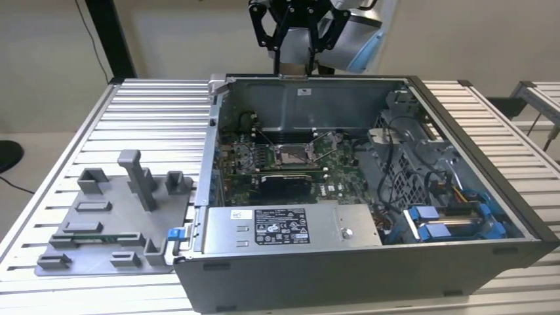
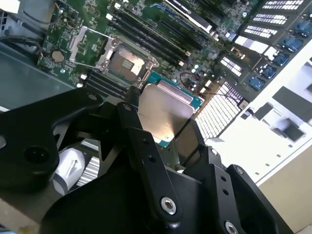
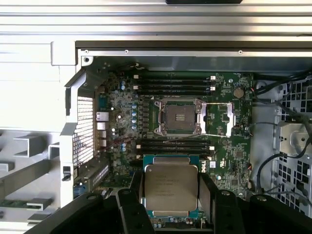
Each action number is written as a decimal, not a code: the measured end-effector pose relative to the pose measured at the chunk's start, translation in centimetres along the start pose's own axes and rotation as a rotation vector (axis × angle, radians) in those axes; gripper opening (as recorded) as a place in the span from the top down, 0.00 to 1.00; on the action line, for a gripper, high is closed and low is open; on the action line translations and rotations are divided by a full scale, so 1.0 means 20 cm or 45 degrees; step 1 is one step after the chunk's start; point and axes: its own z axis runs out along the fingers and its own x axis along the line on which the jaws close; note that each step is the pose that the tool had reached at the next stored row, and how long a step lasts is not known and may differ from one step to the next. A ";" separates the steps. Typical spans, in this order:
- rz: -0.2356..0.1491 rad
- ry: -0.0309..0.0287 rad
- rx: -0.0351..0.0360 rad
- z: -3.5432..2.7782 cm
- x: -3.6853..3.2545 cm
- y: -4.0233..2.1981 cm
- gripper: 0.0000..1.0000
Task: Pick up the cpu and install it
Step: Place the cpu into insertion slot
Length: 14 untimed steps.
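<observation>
Pincer [image 3: 171, 193] clasps cpu [image 3: 170, 189]; first wrist view shows socket [image 3: 176, 116].

Open computer case [image 1: 477, 259] lying on its side on a slatted metal table [image 1: 157, 105]. A green motherboard [image 1: 341, 177] covers the floor of the case; in the first wrist view it carries parallel rows of black memory slots [image 3: 175, 84]. A silver labelled power-supply box [image 1: 289, 226] sits along the wall nearest the exterior camera. Blue drive brackets [image 1: 437, 220] and loose cables [image 1: 411, 190] occupy the exterior view's right. A grey plastic tray [image 1: 96, 256] with upright blocks lies just beside the case, on the exterior view's left.
</observation>
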 end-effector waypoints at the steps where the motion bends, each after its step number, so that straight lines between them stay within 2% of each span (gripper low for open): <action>1: 0.000 0.0001 0.0000 0.000 0.000 0.000 1.00; 5: 0.011 -0.0002 -0.0003 0.000 0.000 0.000 1.00; 14: 0.185 -0.0026 -0.0043 0.000 0.000 0.000 1.00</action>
